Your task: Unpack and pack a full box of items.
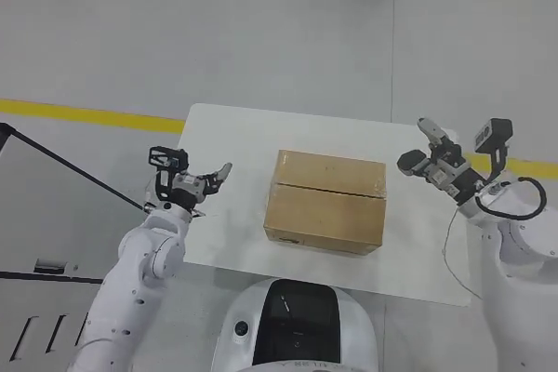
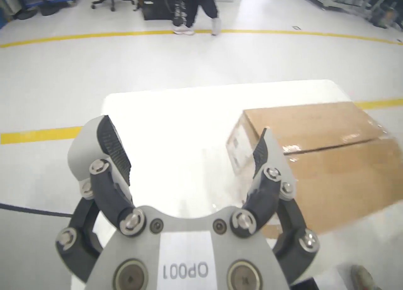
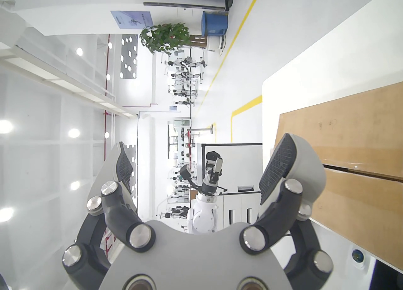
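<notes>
Box [image 1: 327,200], of brown cardboard, sits on the middle of the white desk [image 1: 232,130], its two top flaps shut and meeting along a seam that runs the long way across the lid. In the left wrist view the box [image 2: 315,146] shows a glossy strip of clear tape along that seam and a pale label on its short end face.

From above, the left end effector [image 1: 200,167] hangs over the desk's left part, beside the box's short left end and apart from it. Its fingers are spread wide with nothing between them. In its own view this end effector [image 2: 185,133] points across the bare desk [image 2: 176,121], with the box off to one side beyond one fingertip.

The right end effector [image 1: 412,141] hangs over the desk's right part, near the box's far right corner but not touching it. Its own view shows the end effector [image 3: 204,146] likewise wide open and empty, with the box [image 3: 346,133] lying beside one finger on the desk [image 3: 330,61].
</notes>
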Motion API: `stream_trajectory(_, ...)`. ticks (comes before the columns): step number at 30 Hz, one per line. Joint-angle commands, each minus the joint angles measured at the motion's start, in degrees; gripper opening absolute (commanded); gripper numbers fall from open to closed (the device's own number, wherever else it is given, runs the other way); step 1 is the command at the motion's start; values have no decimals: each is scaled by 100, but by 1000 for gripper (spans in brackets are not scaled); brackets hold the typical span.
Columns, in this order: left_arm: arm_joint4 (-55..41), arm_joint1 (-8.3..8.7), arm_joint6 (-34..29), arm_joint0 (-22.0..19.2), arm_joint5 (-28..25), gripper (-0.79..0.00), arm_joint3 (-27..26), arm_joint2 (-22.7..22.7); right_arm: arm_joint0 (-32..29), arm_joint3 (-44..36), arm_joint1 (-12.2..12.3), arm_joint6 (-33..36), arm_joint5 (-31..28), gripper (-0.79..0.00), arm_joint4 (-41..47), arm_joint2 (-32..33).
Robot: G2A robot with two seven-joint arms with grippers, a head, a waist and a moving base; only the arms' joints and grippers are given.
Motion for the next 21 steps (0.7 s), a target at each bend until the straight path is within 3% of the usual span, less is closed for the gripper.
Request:
stream_trajectory(1, 177, 16, -133, -11, -278, 0, -73, 46, -22, -42, 8, -9, -27, 0, 0, -27)
stream_trajectory(8, 68, -4, -48, -67, -87, 0, -57, 47, -26, -83, 14, 6, -62, 0, -67, -80)
stream_trajectory(11, -73, -75, -111, -210, 216, 0, -1, 471, -99, -52, 19, -72, -110, 0, -170, -211)
stream_trajectory(16, 660, -226, 198, -454, 896, 0, 388, 1530, -261, 64, 54, -196, -176, 0, -253, -31)
stream_trajectory(21, 1217, -304, 386, -654, 1144, 0, 769, 1970, -394, 69, 96, -110, -226, 0, -283, 145)
